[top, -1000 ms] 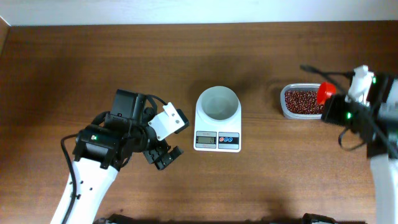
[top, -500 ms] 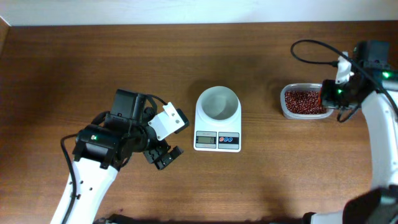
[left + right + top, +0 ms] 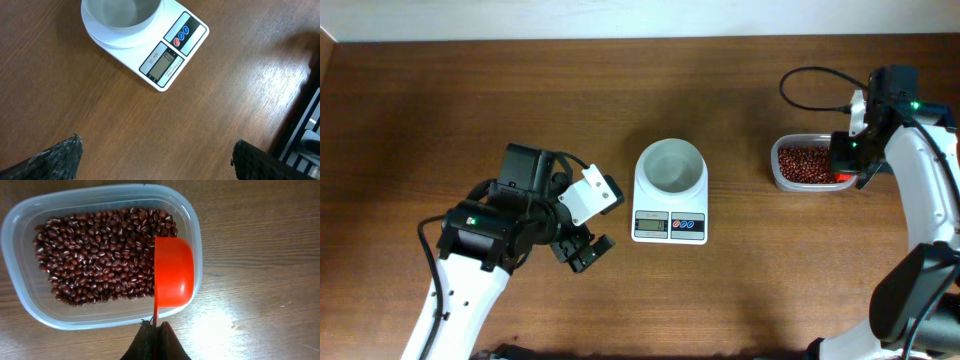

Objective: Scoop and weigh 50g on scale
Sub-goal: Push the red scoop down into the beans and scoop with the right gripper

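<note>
The white scale (image 3: 669, 224) stands mid-table with its round bowl (image 3: 670, 165) empty; the left wrist view shows the scale (image 3: 172, 50) too. The beans (image 3: 803, 163) lie in a clear tub (image 3: 775, 170) to the right. My right gripper (image 3: 847, 160) hangs over the tub's right end, shut on the thin handle of a red scoop (image 3: 173, 272). The scoop is turned on its side, its mouth against the beans (image 3: 95, 255). The right gripper (image 3: 155, 328) is just outside the tub's rim (image 3: 30, 310). My left gripper (image 3: 590, 228) stays open over bare wood left of the scale.
A black cable (image 3: 810, 85) loops from the right arm behind the tub. Brown wood tabletop (image 3: 470, 100) extends around the scale, and a pale wall edge runs along the far side.
The right arm has swung back and turned over the tub, bringing the red scoop down from above the tub into its right end. The left arm has not moved.
</note>
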`<move>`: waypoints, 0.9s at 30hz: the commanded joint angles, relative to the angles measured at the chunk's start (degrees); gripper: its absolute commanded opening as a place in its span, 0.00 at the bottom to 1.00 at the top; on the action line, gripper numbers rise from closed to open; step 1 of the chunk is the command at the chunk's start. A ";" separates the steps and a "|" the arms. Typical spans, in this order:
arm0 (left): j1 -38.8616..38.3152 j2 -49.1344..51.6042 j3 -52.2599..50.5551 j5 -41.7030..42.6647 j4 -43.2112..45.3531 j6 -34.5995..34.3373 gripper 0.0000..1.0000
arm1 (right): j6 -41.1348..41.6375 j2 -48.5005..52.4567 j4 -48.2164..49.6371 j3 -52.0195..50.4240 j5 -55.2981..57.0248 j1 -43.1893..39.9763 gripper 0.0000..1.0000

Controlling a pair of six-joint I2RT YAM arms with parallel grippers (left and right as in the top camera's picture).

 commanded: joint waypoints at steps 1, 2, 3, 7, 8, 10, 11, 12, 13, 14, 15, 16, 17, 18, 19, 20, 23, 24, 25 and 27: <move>0.28 -0.24 0.94 1.01 0.09 0.87 0.99 | -0.55 1.73 0.13 1.18 1.79 -0.22 0.04; 0.28 -0.24 0.94 1.01 0.07 0.87 0.99 | -0.52 1.99 0.13 1.18 1.79 -0.22 0.04; 0.28 -0.24 0.94 1.01 0.09 0.87 0.99 | -0.52 2.21 0.13 1.18 1.77 -0.22 0.04; 0.28 -0.24 0.94 1.01 0.07 0.87 0.99 | -0.52 3.61 0.11 1.18 1.73 -0.22 0.04; 0.28 -0.24 0.94 1.01 0.07 0.87 0.99 | -0.52 4.22 0.04 1.18 1.27 -0.22 0.04; 0.28 -0.24 0.94 1.01 0.09 0.87 0.99 | -0.55 5.57 -0.28 1.16 -1.25 -0.22 0.04; 0.28 -0.24 0.94 1.01 0.07 0.87 0.99 | -0.55 5.92 -0.46 1.16 -2.73 -0.22 0.04; 0.28 -0.24 0.94 1.01 0.07 0.87 0.99 | -0.55 6.23 -0.52 1.16 -3.74 -0.22 0.04; 0.28 -0.24 0.94 1.01 0.07 0.87 0.99 | -0.55 6.25 -0.55 1.16 -5.01 -0.22 0.04; 0.28 -0.24 0.94 1.01 0.09 0.87 0.99 | -0.55 6.25 -0.55 1.16 -5.81 -0.22 0.04; 0.28 -0.24 0.94 1.01 0.09 0.87 0.99 | -0.55 6.16 -0.59 1.18 -6.82 -0.24 0.04; 0.28 -0.24 0.94 1.01 0.09 0.87 0.99 | -0.55 6.16 -0.76 1.18 -7.48 -0.24 0.04; 0.28 -0.24 0.94 1.01 0.07 0.87 0.99 | -0.52 6.16 -1.14 1.18 -8.04 -0.28 0.04; 0.28 -0.24 0.94 1.01 0.09 0.87 0.99 | -0.55 6.16 -1.57 1.18 -8.46 -0.31 0.04; 0.28 -0.24 0.94 1.01 0.07 0.87 0.99 | -0.52 6.16 -2.12 1.18 -8.68 -0.33 0.04; 0.28 -0.24 0.94 1.01 0.09 0.87 0.99 | -0.55 6.16 -2.51 1.18 -8.83 -0.33 0.04; 0.28 -0.24 0.94 1.01 0.09 0.87 0.99 | -0.52 6.12 -3.34 1.20 -9.14 -0.35 0.04; 0.28 -0.24 0.94 1.01 0.09 0.87 0.99 | -0.52 6.10 -3.52 1.20 -9.73 -0.35 0.04; 0.28 -0.24 0.94 1.01 0.07 0.87 0.99 | -0.52 6.08 -3.54 1.20 -10.23 -0.39 0.04; 0.28 -0.24 0.94 1.01 0.09 0.87 0.99 | -0.52 6.08 -3.52 1.25 -12.61 -0.70 0.04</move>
